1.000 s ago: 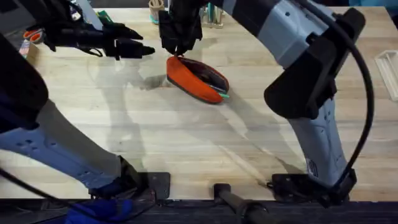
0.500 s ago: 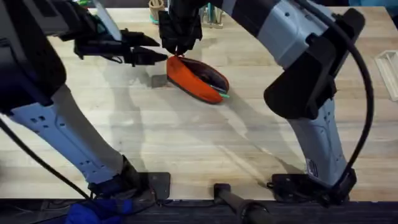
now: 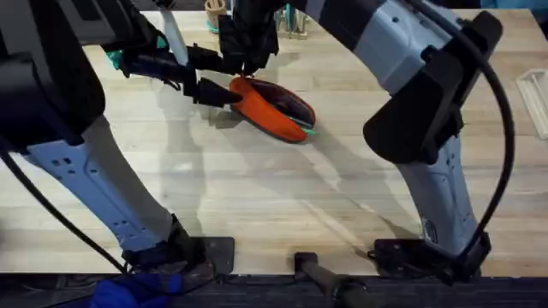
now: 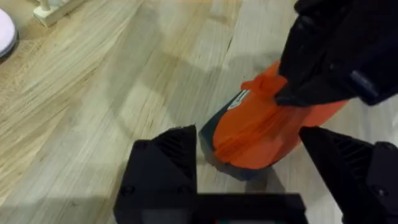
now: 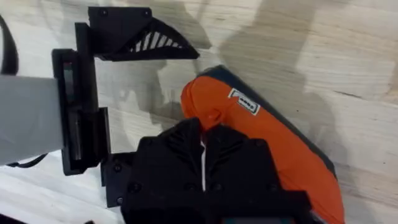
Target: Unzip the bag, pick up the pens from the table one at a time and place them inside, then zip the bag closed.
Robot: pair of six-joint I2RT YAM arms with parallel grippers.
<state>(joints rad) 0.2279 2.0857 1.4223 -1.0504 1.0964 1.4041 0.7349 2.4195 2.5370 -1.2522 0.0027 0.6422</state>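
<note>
Bag (image 3: 274,109) on tabletop (image 3: 257,188), 12 o'clock from centre. Right pincer (image 3: 246,73) pinching bag's end fabric. Left pincer (image 4: 249,155) spread, fingers straddling same end, at bag's 9 o'clock.

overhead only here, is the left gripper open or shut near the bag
Observer: Open. In the left wrist view the left gripper straddles the end of the bag.
Operator: right one holding anything
Observer: In the right wrist view the right gripper is shut on the orange fabric at the bag's top.
Operator: any label on the bag
Observer: Yes, a small white tag near that end.
</note>
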